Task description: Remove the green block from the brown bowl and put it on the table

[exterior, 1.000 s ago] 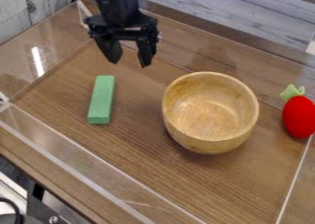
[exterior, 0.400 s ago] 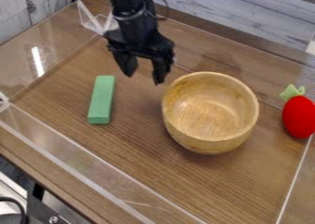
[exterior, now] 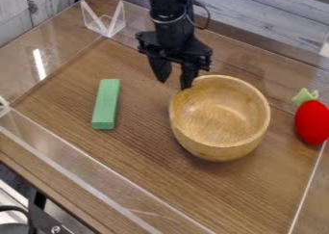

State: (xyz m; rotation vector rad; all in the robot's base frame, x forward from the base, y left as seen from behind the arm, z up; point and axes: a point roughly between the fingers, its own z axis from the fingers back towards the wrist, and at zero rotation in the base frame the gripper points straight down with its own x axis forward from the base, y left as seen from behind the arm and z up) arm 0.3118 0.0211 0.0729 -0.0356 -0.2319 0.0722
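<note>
The green block (exterior: 106,103) lies flat on the table (exterior: 141,166), left of the brown bowl (exterior: 225,117) and apart from it. The bowl stands upright with nothing inside. My gripper (exterior: 176,72) hangs from the black arm just above the bowl's back-left rim, to the right of and behind the block. Its dark fingers (exterior: 162,68) point down, stand apart and hold nothing.
A red strawberry-like toy with green leaves (exterior: 310,118) sits at the right edge. Low clear acrylic walls (exterior: 103,18) edge the tabletop, with one along the front and one down the right side.
The gripper has moved right and forward, from behind the block to the bowl's back-left rim. Its fingers look slightly closer together. The block and the bowl have not moved.
</note>
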